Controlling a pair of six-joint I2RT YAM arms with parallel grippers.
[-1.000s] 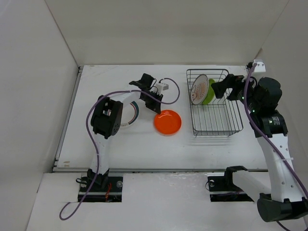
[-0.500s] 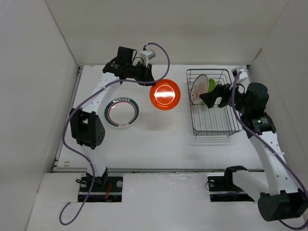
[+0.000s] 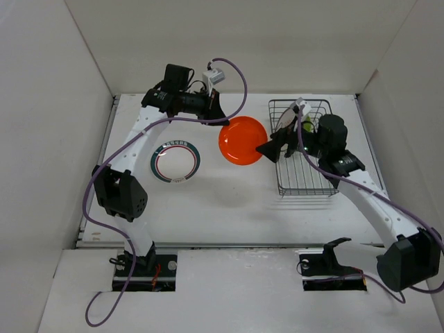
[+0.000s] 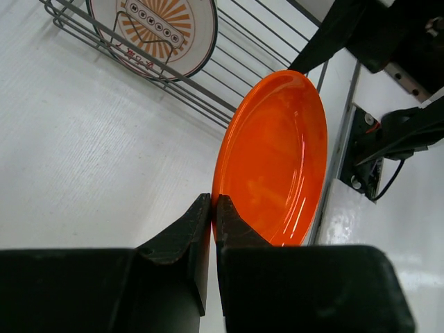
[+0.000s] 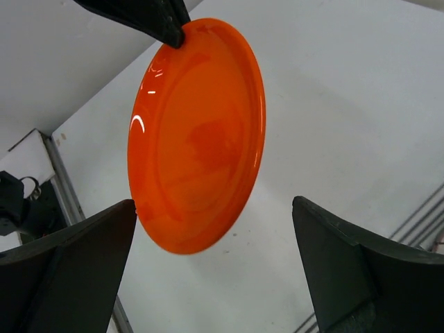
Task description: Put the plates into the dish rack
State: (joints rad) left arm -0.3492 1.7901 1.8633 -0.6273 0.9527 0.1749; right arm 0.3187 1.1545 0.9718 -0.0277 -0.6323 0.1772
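My left gripper (image 3: 222, 122) is shut on the rim of the orange plate (image 3: 242, 140) and holds it tilted in the air, just left of the dish rack (image 3: 309, 177). In the left wrist view the jaws (image 4: 211, 205) pinch the near edge of the plate (image 4: 274, 159). My right gripper (image 3: 266, 149) stands open and faces the plate (image 5: 198, 132), which hangs in front of its spread fingers (image 5: 214, 208) without touching them. The sunburst plate (image 4: 154, 28) stands upright in the rack (image 4: 229, 104). A sliver of lime green plate (image 3: 306, 127) shows behind my right arm. The white ringed plate (image 3: 177, 161) lies flat on the table.
White walls close in the table on the left, back and right. The right arm reaches across the rack's left half. A cable loops above the left wrist (image 3: 232, 76).
The left gripper lifted the orange plate off the table. The right gripper swung left from the rack's right side to face the plate.
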